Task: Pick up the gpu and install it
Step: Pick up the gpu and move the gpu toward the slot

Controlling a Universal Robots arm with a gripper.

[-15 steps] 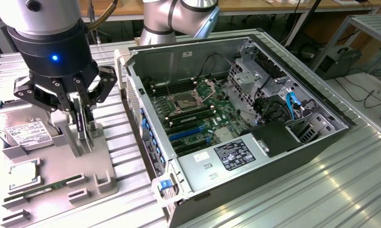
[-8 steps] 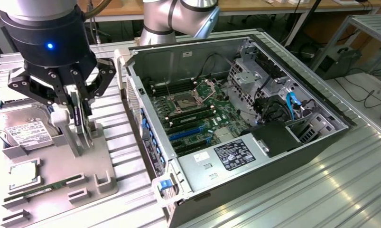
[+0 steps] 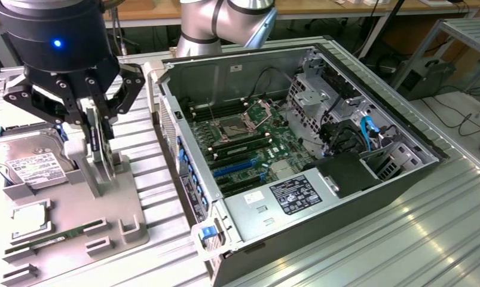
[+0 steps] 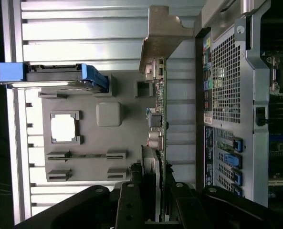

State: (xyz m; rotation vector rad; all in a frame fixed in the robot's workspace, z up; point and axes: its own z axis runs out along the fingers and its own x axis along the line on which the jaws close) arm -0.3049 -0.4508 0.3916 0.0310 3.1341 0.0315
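The gpu [image 3: 104,160] stands on edge over the grey fixture tray [image 3: 132,206] at the exterior view's left, a thin dark card with a pale bracket. My gripper [image 3: 97,142] reaches down onto it from above, fingers shut against both faces of the card. In the wrist view the gpu [image 4: 159,98] shows edge-on, running away from my gripper [image 4: 158,186], its metal bracket [image 4: 162,38] at the far end. Whether the card's lower edge still rests in the tray's holder is hidden.
The open computer case [image 3: 248,66] lies beside the tray, with blue expansion slots [image 3: 235,167] on its motherboard; its rear panel [image 4: 225,71] is close to the card. A hard drive [image 3: 28,161], a processor [image 3: 28,218] and a memory stick [image 3: 60,236] sit on the tray.
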